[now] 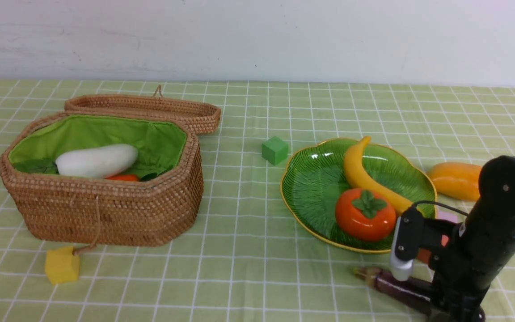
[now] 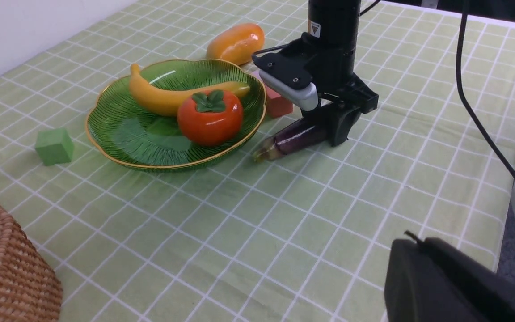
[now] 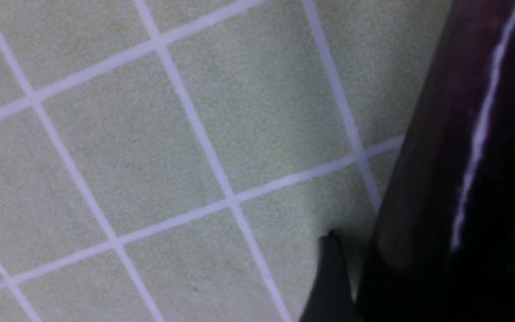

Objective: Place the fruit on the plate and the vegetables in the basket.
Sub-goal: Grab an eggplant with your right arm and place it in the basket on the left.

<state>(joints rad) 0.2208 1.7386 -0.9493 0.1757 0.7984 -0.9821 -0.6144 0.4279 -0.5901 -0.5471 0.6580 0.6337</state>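
Front view first: the basket [image 1: 105,214] sits on the left of the green checked tablecloth [image 1: 248,223] with its lid [image 1: 150,109] flopped open behind it. The white radish [image 1: 96,161] is lying inside on the green lining, with a bit of the carrot [image 1: 123,177] peeking out under it. The plate [image 1: 311,188] is over on the right holding the banana [image 1: 360,174] and the persimmon [image 1: 365,214]. The mango [image 1: 456,180] is on the cloth just past the plate's far right edge. The eggplant [image 1: 396,288] lies on the cloth in front of the plate, and the right gripper [image 1: 452,306] is down over its fat end. There's also a green cube [image 1: 275,150] left of the plate and a yellow cube [image 1: 62,264] on the basket's cord. From the left wrist, the right gripper's fingers straddle the eggplant, stem end sticking out, but I honestly can't tell if they're squeezing it or just around it. A red cube [image 2: 279,105] sits beside the plate. The left gripper [image 2: 418,264] is only a black lump in the corner, jaws pressed together with nothing between them. The right wrist view is just a blurry close-up of dark purple eggplant against the cloth.
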